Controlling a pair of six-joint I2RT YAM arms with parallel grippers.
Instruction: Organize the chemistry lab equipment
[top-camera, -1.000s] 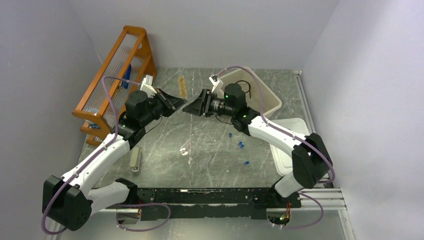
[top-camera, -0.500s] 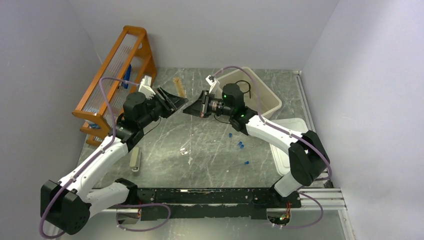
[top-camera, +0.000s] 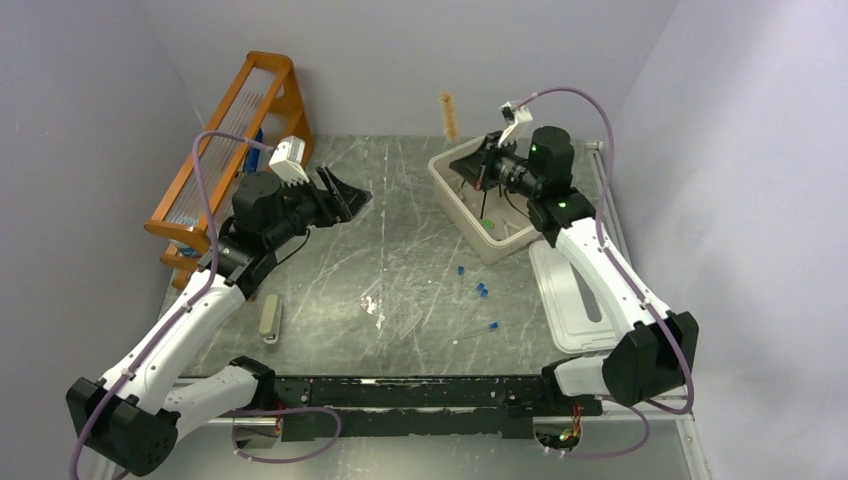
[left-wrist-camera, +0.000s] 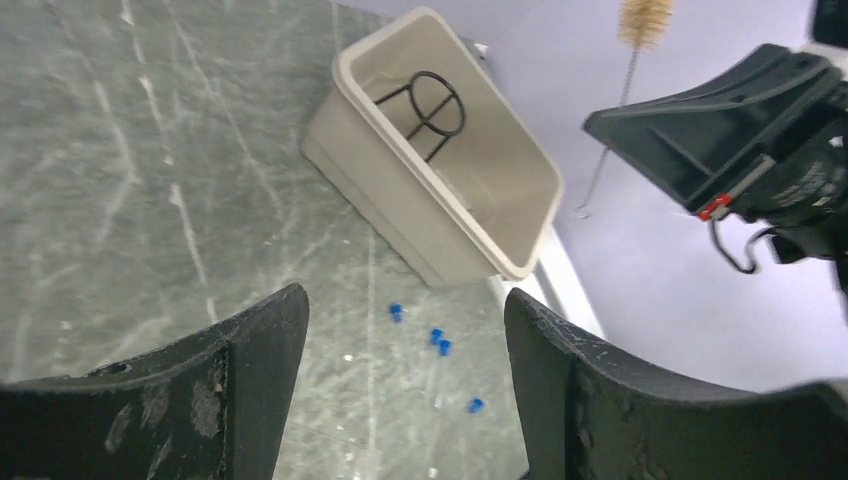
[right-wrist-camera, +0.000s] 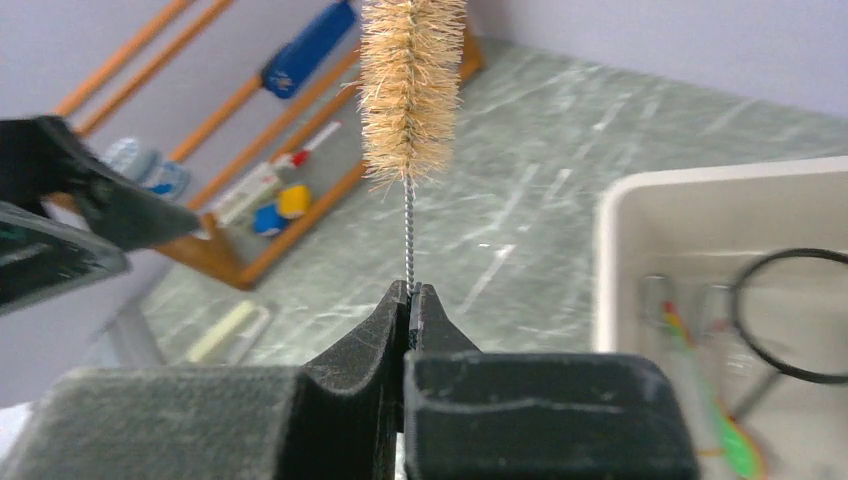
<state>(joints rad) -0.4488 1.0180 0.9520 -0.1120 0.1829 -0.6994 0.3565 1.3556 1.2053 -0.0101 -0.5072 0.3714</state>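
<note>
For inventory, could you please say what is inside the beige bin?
A black wire ring with stem, a green-handled tool and blurred clear tubes. The right gripper hides part of the beige bin.

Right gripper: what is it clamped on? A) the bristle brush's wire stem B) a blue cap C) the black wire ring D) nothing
A: the right gripper is pinched shut on the wire stem of the bristle brush, with the bristles above it.

The wire ring (left-wrist-camera: 425, 105) lies in the tub (left-wrist-camera: 380, 190) at the surface's (top-camera: 400, 200) right rear; the rack (top-camera: 222, 150) stands far left (small capped pieces (top-camera: 481, 290) lie before the tub).
</note>
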